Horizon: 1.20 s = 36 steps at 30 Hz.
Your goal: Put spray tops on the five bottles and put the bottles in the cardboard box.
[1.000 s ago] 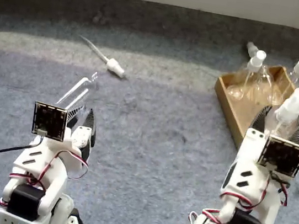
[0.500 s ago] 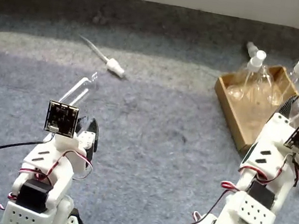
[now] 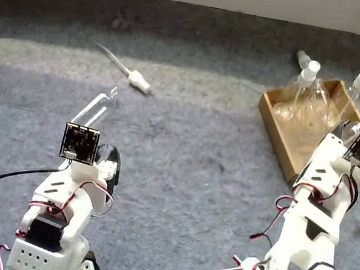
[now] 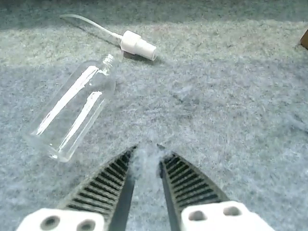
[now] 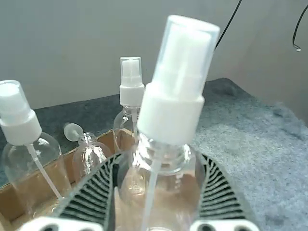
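Ribbed right jaws clamp a clear, white-capped bottle.

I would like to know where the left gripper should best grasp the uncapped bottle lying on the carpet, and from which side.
Grip the uncapped bottle across its straight cylindrical body, near mid-length, coming from above with the left gripper straddling its width. It lies on its side, neck towards the loose spray top; a body grip probably leaves the neck free for capping.
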Each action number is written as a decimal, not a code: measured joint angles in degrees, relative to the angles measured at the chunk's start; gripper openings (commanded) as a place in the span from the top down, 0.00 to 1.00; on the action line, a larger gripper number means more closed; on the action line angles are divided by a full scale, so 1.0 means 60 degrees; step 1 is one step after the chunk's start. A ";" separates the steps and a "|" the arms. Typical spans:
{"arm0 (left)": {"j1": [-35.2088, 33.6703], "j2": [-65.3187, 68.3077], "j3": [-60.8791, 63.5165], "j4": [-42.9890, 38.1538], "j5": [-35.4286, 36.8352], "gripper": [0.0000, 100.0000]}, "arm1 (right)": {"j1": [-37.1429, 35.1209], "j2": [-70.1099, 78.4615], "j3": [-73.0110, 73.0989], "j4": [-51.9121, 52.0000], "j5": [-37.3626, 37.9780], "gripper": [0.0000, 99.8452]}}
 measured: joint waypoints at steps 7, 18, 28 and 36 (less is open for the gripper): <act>0.0000 0.0000 0.0894 -0.1582 -0.0015 0.99 | 0.0000 0.2242 -0.1978 -0.0103 0.0000 0.92; 0.0000 0.0015 0.0938 -0.1978 -0.0015 0.99 | 0.0073 0.5070 -0.4571 -0.0103 0.0000 0.92; 0.0000 0.0015 0.0938 -0.1978 -0.0015 0.99 | 0.0352 0.6652 -0.5861 -0.0103 -0.0015 0.92; 0.0000 0.0015 0.0938 -0.1978 -0.0015 0.99 | 0.0352 0.7004 -0.6110 -0.0161 -0.0015 0.91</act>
